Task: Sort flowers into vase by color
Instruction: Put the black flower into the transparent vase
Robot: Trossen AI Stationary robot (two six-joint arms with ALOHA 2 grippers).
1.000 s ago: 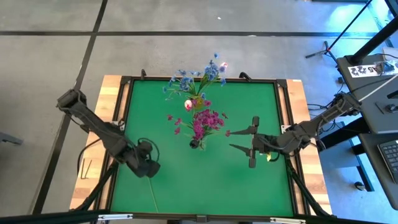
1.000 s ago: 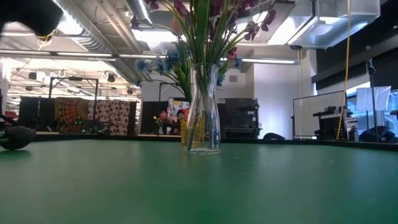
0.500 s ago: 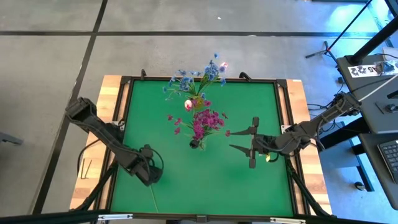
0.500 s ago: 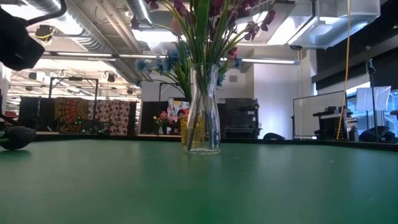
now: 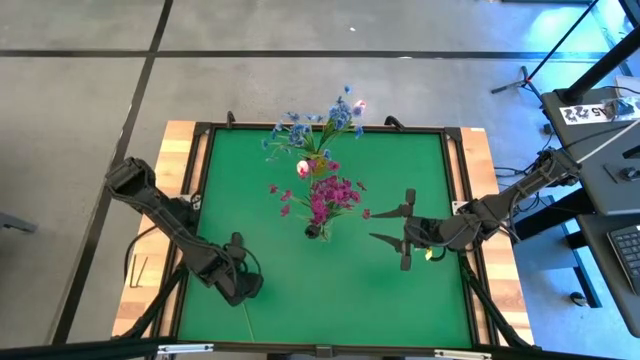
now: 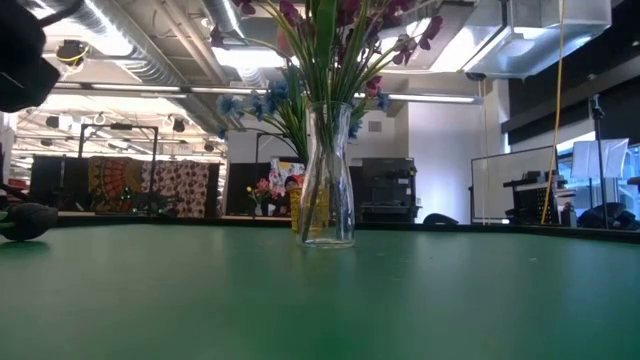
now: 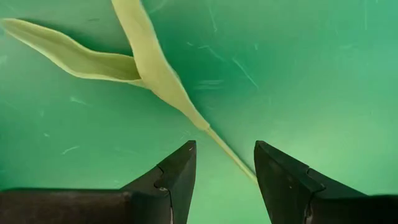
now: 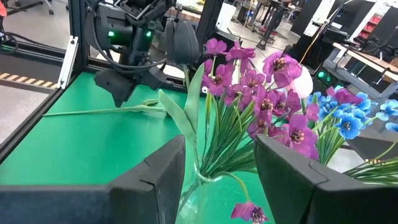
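Observation:
A pale green flower stem point(image 7: 231, 158) with two long leaves point(image 7: 140, 62) lies flat on the green mat near the front left. It also shows in the high view point(image 5: 244, 318). My left gripper point(image 7: 224, 149) points down over it, open, one finger on either side of the stem. I see no touch. Its place also shows in the high view point(image 5: 238, 285). A glass vase point(image 6: 328, 180) with magenta flowers point(image 5: 328, 196) stands mid-table. Blue flowers point(image 5: 315, 128) and a white-pink bud point(image 5: 303, 168) stand behind it. My right gripper point(image 5: 370, 226) hovers open to the right of the vase.
A raised dark frame point(image 5: 320, 128) borders the green mat, with wooden table edges point(image 5: 150, 250) outside it. A dark rounded thing point(image 6: 25, 220) lies on the mat at the low view's left. Bare mat point(image 5: 340, 290) lies between the arms, in front of the vase.
My left gripper has gone toward the table's near edge and now stands over the lying stem. My right gripper and the vases have kept still.

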